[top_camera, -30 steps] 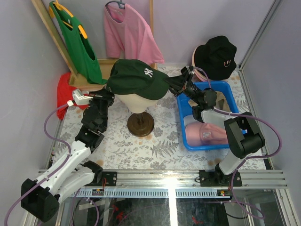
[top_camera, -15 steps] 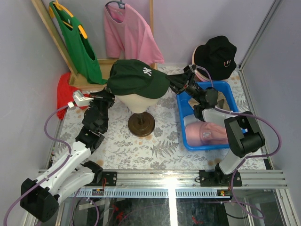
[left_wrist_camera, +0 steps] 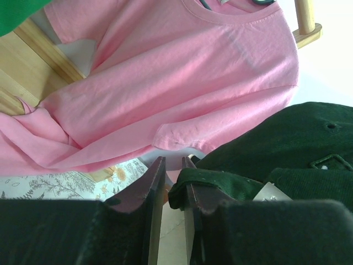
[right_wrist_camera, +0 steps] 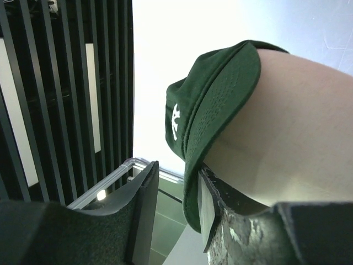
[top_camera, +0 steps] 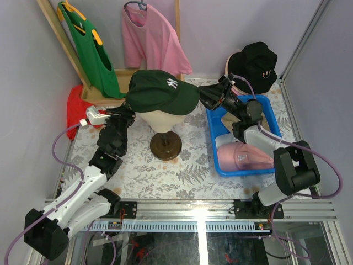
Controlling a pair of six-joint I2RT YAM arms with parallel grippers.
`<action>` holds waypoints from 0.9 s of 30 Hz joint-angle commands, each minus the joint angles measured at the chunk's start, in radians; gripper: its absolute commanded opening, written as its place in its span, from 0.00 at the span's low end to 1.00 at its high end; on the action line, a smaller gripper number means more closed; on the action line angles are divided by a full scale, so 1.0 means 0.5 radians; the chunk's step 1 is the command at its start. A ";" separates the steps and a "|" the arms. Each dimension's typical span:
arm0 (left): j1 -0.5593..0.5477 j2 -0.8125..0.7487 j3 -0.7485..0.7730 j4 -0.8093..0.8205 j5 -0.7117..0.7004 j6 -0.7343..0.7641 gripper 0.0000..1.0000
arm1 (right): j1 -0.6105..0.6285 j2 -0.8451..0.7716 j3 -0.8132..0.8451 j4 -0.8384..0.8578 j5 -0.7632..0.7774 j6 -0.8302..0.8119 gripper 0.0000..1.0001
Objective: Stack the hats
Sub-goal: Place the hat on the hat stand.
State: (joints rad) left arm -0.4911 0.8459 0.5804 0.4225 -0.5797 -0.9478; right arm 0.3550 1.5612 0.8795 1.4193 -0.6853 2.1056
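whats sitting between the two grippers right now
The dark green cap on the cream mannequin head fills the stretch between the left gripper and the right gripper. The top view shows it best.

Floral-patterned table (top_camera: pixel 187 165), blue bin (top_camera: pixel 237 173), round wooden stand base (top_camera: pixel 165 146), red cloth (top_camera: pixel 74 110)
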 commanded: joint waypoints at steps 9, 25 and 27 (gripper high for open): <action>-0.009 0.098 -0.005 -0.062 0.047 0.131 0.20 | 0.037 -0.299 -0.030 -0.455 -0.120 -0.209 0.41; -0.023 0.141 0.001 0.004 0.055 0.159 0.23 | 0.148 -0.415 -0.101 -0.856 -0.022 -0.473 0.12; -0.024 0.119 -0.016 -0.011 0.033 0.147 0.23 | 0.145 -0.419 -0.132 -0.847 -0.021 -0.465 0.08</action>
State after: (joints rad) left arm -0.4892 0.8989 0.5816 0.4698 -0.5678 -0.9115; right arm 0.4065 1.3689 0.8509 1.0393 -0.6712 1.9167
